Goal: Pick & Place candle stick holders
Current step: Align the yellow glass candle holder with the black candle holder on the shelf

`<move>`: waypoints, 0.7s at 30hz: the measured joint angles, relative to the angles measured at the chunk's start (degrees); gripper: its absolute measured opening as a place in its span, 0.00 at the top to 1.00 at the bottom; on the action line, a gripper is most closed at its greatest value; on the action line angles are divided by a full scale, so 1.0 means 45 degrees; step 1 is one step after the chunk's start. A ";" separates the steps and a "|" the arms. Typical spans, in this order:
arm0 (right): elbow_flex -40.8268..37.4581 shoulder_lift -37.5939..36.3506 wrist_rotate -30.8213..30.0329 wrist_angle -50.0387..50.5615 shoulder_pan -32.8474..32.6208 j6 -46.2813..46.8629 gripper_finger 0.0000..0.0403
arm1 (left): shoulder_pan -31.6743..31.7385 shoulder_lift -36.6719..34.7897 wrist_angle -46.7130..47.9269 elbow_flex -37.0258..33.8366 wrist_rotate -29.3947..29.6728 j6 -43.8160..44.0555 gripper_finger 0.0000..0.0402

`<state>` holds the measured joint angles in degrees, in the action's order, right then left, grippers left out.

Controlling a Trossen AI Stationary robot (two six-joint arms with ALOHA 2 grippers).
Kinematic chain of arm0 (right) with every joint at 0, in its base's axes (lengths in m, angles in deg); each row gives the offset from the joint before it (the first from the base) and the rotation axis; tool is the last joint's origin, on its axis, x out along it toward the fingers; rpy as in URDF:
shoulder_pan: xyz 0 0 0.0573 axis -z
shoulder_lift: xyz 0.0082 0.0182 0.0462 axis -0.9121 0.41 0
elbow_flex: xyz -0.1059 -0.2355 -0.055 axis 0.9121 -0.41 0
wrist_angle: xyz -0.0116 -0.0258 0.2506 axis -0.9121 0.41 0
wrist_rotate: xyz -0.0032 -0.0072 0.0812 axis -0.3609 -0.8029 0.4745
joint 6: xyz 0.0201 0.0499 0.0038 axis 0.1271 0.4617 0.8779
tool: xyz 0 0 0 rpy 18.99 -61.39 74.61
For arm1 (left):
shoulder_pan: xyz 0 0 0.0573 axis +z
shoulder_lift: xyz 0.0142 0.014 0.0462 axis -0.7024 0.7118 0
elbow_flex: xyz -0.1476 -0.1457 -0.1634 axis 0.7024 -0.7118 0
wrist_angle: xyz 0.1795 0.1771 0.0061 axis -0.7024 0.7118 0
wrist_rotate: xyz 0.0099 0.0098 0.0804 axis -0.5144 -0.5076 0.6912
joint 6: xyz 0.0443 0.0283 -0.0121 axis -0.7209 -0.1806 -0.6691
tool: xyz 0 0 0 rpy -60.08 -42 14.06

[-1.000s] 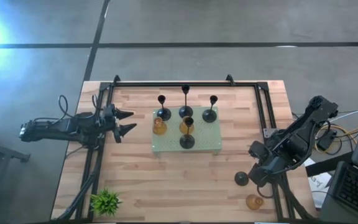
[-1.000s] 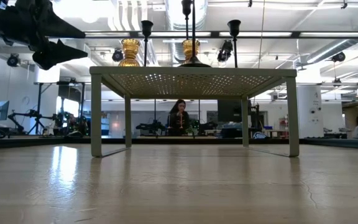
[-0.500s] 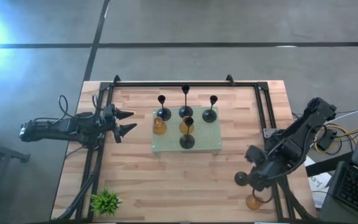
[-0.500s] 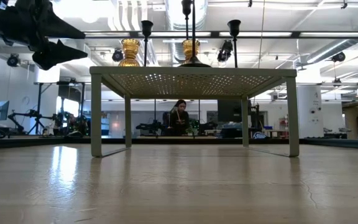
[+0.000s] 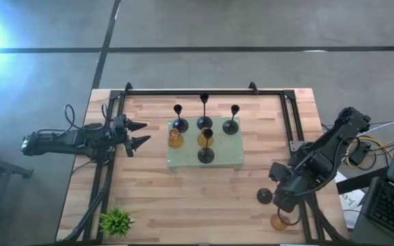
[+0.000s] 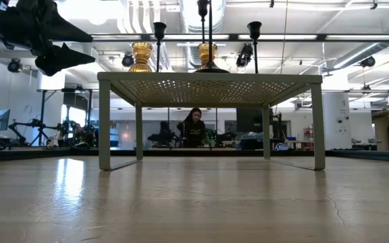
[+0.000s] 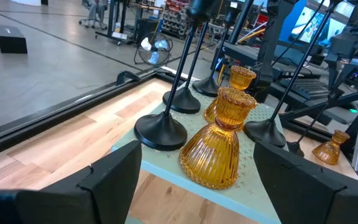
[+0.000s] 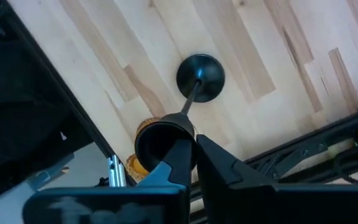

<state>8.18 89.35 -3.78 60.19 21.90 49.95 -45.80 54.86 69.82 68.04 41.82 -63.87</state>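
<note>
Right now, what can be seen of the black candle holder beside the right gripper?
The black candle holder is matte dark, with a round dome base, thin stem and cup top. It stands upright on the bare wooden table, off the green stand, near an amber holder. The right gripper is shut on its cup.

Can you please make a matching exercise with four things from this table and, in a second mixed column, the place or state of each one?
Things:
1. left gripper
2. right gripper
3. small green plant
4. pale green stand

Places or states:
A. carries six holders
B. jaws shut on a black candle holder
C. near left corner of the table
D. jaws open, beside the stand

Pairs: 1-D, 2-B, 3-C, 4-A
</note>
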 joint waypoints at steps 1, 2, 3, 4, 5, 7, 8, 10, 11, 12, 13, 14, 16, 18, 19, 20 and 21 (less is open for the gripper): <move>0.0000 0.0000 0.0004 -0.0043 0.0075 -0.0129 0.98 | -0.0002 -0.0001 -0.0002 0.0000 -0.0003 0.0000 0.22; 0.0000 0.0000 0.0009 -0.0091 0.0176 -0.0286 0.98 | -0.0001 0.0000 -0.0001 0.0000 -0.0003 0.0000 0.22; 0.0000 0.0000 0.0014 -0.0188 0.0317 -0.0505 0.98 | -0.0003 -0.0002 0.0000 0.0000 -0.0005 0.0000 0.22; 0.0000 0.0000 0.0014 -0.0327 0.0496 -0.0762 0.98 | 0.0002 -0.0001 0.0000 0.0000 -0.0001 0.0000 0.22; 0.0000 0.0000 0.0034 -0.0446 0.0685 -0.1067 0.98 | 0.0001 0.0000 -0.0001 0.0000 -0.0004 0.0000 0.22; 0.0000 0.0000 0.0137 -0.0783 0.1169 -0.1821 0.98 | 0.0002 0.0002 0.0000 0.0000 -0.0002 0.0000 0.22; 0.0000 0.0004 0.0188 -0.1013 0.1452 -0.2255 0.98 | 0.0002 -0.0002 0.0000 0.0000 0.0000 0.0000 0.22; 0.0000 0.0041 0.0314 -0.1440 0.2054 -0.3130 0.98 | 0.0002 0.0002 0.0000 0.0000 -0.0001 -0.0005 0.22; 0.0000 0.0079 0.0512 -0.1708 0.2392 -0.3583 0.98 | 0.0002 0.0003 0.0000 0.0000 -0.0003 -0.0005 0.22; 0.0000 0.0124 0.0789 -0.1982 0.2695 -0.4017 0.98 | -0.0001 0.0003 0.0000 0.0000 -0.0003 -0.0005 0.22; 0.0000 0.0192 0.1080 -0.2195 0.3000 -0.4448 0.98 | -0.0001 -0.0002 0.0000 0.0000 -0.0003 -0.0013 0.22; 0.0000 0.0284 0.1346 -0.2389 0.3289 -0.4830 0.98 | 0.0001 0.0003 0.0000 0.0000 0.0000 -0.0031 0.22; 0.0000 0.0516 0.2028 -0.2831 0.3795 -0.5673 0.98 | 0.0001 0.0003 0.0001 0.0000 -0.0004 -0.0121 0.22; 0.0000 0.0812 0.2622 -0.3261 0.4216 -0.6443 0.98 | 0.0002 -0.0001 0.0000 0.0000 0.0000 -0.0256 0.22; 0.0004 0.0953 0.2900 -0.3433 0.4400 -0.6803 0.98 | 0.0002 0.0000 0.0003 0.0000 -0.0003 -0.0267 0.22; 0.0038 0.1100 0.3146 -0.3545 0.4576 -0.7137 0.98 | 0.0000 0.0003 0.0005 0.0000 -0.0005 -0.0272 0.22; 0.0106 0.1250 0.3330 -0.3576 0.4739 -0.7445 0.98 | 0.0002 0.0003 0.0003 0.0000 0.0000 -0.0272 0.22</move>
<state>8.66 94.98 11.21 44.10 43.23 16.45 -45.79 54.87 69.83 68.04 41.82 -65.10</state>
